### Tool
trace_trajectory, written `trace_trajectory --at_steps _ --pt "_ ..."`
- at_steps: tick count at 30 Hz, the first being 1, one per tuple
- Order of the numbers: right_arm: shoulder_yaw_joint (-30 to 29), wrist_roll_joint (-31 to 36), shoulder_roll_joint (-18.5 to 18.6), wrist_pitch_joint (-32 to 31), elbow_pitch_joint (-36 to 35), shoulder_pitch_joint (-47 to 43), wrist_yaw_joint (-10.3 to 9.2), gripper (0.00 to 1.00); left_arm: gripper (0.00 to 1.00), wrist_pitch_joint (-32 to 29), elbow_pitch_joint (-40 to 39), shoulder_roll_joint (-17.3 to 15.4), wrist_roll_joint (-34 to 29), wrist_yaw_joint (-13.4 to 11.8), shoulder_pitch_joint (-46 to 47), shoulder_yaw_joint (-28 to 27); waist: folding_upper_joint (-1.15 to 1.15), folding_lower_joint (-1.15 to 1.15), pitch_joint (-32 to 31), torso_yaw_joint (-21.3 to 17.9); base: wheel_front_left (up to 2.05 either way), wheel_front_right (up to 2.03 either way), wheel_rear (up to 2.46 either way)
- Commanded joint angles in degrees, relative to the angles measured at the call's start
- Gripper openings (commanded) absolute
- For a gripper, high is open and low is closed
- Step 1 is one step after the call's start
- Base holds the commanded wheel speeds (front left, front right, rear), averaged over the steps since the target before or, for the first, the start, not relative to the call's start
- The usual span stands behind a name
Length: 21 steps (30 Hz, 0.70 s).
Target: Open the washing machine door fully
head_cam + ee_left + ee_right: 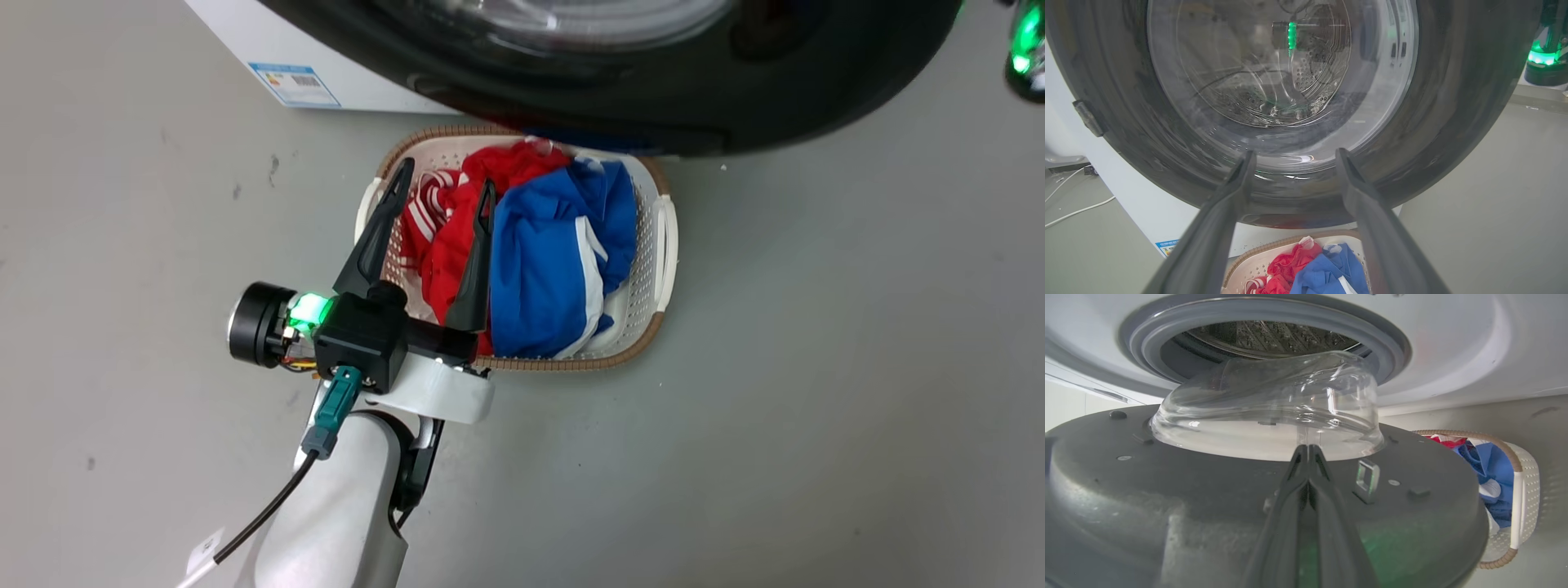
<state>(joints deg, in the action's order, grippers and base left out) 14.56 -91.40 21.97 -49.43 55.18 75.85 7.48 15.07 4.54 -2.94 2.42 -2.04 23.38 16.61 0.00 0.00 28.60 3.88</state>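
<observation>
In the head view you are looking down at your left gripper (446,178), sitting left of centre. Its two dark fingers are spreading wide apart and gripping nothing. They are pointing up the frame over a white laundry basket (665,245) that is holding a red garment (457,245) and a blue garment (547,278).

The washing machine door (653,98) is stretching along the top of that frame as a glossy black arc and overhanging the basket's far rim. The white machine body (237,41) is showing at the upper left, carrying a blue-edged label (294,84).

In the left wrist view the door's outer face is spreading across the upper frame. The parted fingers are rising toward its lower rim, but you cannot tell whether they are touching it.

In the right wrist view your right gripper (1306,448) is rising from bottom centre with its fingers pressing together and nothing between them. Its tips are lying at the foot of the clear glass bowl (1265,404) on the door's dark inner face. The door is standing swung away from the grey rubber ring (1147,339) and the steel drum (1269,335) at the top of that frame. A small latch hook (1365,479) is sticking up just right of the fingertips.
</observation>
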Motion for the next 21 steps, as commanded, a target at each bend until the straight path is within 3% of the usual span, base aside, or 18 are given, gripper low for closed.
trace_trajectory --at_steps 1,21 --pt "0.43 -0.44 -0.50 -1.10 -1.16 -2.10 0.03 0.00 1.00 0.15 0.37 0.00 0.41 0.24 -0.94 -0.14 0.00 0.00 -1.91 -0.08 0.00 0.00 0.00" --pt "4.97 -3.22 -5.99 -5.65 -15.90 -25.95 0.03 0.00 1.00 0.15 3.89 0.04 2.73 1.40 -9.79 -1.12 0.00 0.00 -16.06 3.14 0.00 0.00 0.00"
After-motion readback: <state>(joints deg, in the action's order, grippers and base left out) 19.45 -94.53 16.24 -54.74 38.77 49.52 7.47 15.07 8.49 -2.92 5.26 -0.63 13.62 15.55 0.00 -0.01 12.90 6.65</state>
